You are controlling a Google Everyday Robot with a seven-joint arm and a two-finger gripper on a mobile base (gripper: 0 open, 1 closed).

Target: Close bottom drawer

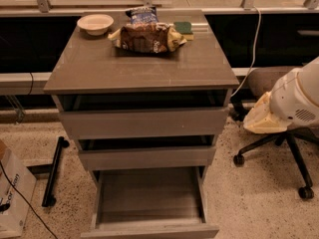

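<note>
Bottom drawer (149, 199) stands pulled out, while the tool (266, 117) hovers up to its right, state unclear.

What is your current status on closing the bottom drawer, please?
Hand at right, beside the grey-brown cabinet, not touching. Narrow grey-brown bottom drawer pulled out, open. Nothing blocking it.

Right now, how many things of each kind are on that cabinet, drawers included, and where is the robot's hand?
Drawers: 3 (top drawer, middle drawer, bottom drawer pulled open)
Bowl: 1
Snack bags: 2 (brown bag, blue bag)
Sponge: 1
Total: 7
Gripper: right of the cabinet, apart from it
</note>
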